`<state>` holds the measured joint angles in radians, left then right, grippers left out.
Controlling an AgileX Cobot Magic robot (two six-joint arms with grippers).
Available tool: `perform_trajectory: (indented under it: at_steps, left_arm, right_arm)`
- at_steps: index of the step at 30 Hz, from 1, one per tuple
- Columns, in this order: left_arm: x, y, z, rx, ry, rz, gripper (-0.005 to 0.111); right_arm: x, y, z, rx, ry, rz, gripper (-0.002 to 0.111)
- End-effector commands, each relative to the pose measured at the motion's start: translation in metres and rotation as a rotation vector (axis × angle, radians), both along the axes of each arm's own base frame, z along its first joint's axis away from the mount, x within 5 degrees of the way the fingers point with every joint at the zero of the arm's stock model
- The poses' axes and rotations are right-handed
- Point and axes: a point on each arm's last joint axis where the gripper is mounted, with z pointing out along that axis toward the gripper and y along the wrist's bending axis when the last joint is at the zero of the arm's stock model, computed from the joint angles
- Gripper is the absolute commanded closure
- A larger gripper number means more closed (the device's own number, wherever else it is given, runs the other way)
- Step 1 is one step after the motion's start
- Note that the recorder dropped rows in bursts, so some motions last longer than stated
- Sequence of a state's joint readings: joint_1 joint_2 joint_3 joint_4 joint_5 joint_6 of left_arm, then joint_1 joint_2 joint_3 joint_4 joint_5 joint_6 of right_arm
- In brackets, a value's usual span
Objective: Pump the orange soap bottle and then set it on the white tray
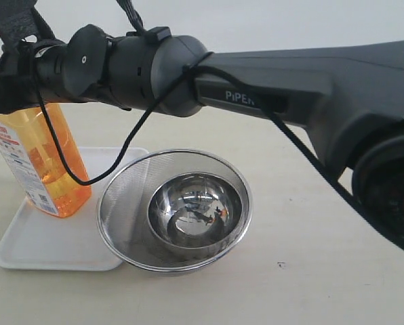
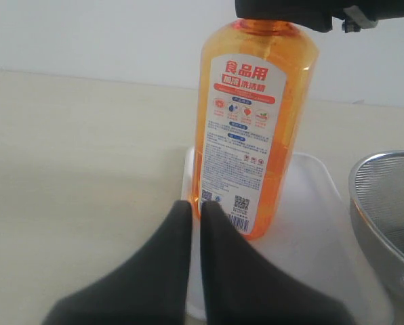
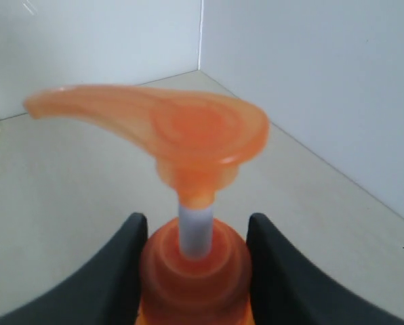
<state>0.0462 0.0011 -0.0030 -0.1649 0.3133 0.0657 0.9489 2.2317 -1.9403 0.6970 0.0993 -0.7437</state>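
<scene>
The orange soap bottle (image 1: 49, 159) stands upright on the left part of the white tray (image 1: 46, 244). My right arm reaches across the scene to the bottle's top. Seen from the right wrist, the right gripper (image 3: 196, 223) has a finger pressed on each side of the orange collar, below the white stem and the raised pump head (image 3: 188, 128). My left gripper (image 2: 195, 206) is shut and empty, low in front of the bottle's (image 2: 256, 135) labelled side, near the tray's (image 2: 310, 223) edge.
A round steel mesh strainer (image 1: 120, 196) with a shiny steel bowl (image 1: 195, 210) inside it stands right of the tray and overlaps its corner. The right arm's dark body (image 1: 290, 81) spans the upper scene. White walls are close behind.
</scene>
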Motion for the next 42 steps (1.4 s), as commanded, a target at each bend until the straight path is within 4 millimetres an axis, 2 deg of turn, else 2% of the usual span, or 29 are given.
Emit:
perform_trajectory:
  at_steps: [1, 6, 12, 22, 27, 34, 37, 42]
  left_arm:
    - [0.000, 0.000, -0.001, -0.016, 0.000, 0.003, 0.102]
    - [0.000, 0.000, -0.001, -0.016, 0.000, 0.003, 0.102]
    - [0.000, 0.000, -0.001, -0.016, 0.000, 0.003, 0.102]
    - [0.000, 0.000, -0.001, -0.016, 0.000, 0.003, 0.102]
    - [0.000, 0.000, -0.001, -0.016, 0.000, 0.003, 0.102]
    - [0.000, 0.000, -0.001, -0.016, 0.000, 0.003, 0.102]
    - [0.000, 0.000, -0.001, -0.016, 0.000, 0.003, 0.102]
    - [0.000, 0.000, -0.001, -0.016, 0.000, 0.003, 0.102]
  right_arm:
    - [0.001, 0.000, 0.006, 0.023, -0.024, -0.016, 0.108]
    - [0.002, -0.001, 0.008, 0.050, -0.016, -0.037, 0.108]
    - [0.004, 0.000, 0.030, 0.115, -0.045, -0.047, 0.108]
    - [-0.012, 0.010, 0.045, 0.192, -0.131, -0.082, 0.108]
    - [-0.010, 0.007, 0.049, 0.194, -0.162, -0.111, 0.108]
    - [-0.012, -0.002, 0.067, 0.192, -0.166, -0.146, 0.108]
    - [-0.013, -0.007, 0.067, 0.161, -0.159, -0.193, 0.108]
    - [-0.024, -0.021, 0.061, -0.041, -0.201, -0.438, 0.108]
